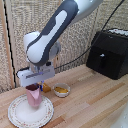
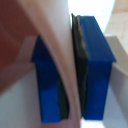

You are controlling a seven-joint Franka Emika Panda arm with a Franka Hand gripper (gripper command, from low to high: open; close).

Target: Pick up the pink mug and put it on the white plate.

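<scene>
Exterior view shows my gripper reaching down over the white platter, clamped on the rim of the pink mug, which hangs upright above the platter. Wrist view: my blue fingers pinch the mug's thin wall between them. A small white bowl sits near the platter on the wooden table.
</scene>
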